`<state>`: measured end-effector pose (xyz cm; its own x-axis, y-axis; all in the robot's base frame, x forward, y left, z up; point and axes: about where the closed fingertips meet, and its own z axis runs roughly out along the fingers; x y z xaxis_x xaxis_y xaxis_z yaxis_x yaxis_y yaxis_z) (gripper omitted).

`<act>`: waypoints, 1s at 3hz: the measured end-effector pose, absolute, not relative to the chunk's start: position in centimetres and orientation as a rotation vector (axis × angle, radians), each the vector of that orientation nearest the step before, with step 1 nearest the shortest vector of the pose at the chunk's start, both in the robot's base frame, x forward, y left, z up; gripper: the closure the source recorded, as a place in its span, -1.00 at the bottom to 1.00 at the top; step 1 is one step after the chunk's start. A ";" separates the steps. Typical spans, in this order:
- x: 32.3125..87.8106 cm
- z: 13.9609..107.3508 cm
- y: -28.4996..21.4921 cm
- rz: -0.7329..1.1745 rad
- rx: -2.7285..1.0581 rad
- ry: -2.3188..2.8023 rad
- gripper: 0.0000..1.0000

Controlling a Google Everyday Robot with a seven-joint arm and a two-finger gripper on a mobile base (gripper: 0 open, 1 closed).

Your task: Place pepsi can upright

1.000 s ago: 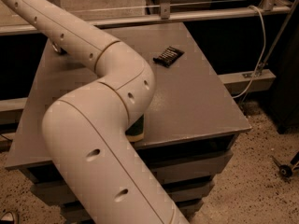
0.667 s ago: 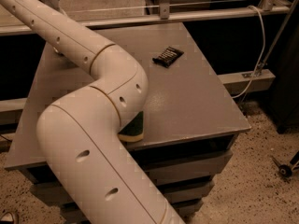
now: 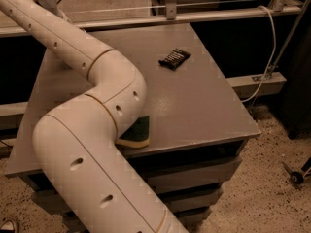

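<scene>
Reaching with the white arm [image 3: 114, 89] over the left side of the grey table [image 3: 204, 110], with the gripper hidden behind the arm at the far left, so not telling open from closed. Not showing the pepsi can anywhere, possibly hiding it behind the arm. Probably calling for steering the elbow clear of the green sponge [image 3: 137, 132] and the dark wrapper [image 3: 174, 58], standing the can on bare tabletop, and letting go only once seated flat.

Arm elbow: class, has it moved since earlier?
Yes: the elbow swung left, uncovering more of the green sponge. The gripper is hidden behind the arm, top left.
</scene>
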<state>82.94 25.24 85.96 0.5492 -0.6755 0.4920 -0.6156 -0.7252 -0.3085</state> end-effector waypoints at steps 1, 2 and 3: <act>83.2 85.7 25.2 -0.912 -2.687 1.111 -0.05; 83.4 85.7 25.0 -0.912 -2.685 1.113 0.41; 83.6 86.1 24.5 -0.912 -2.676 1.125 0.88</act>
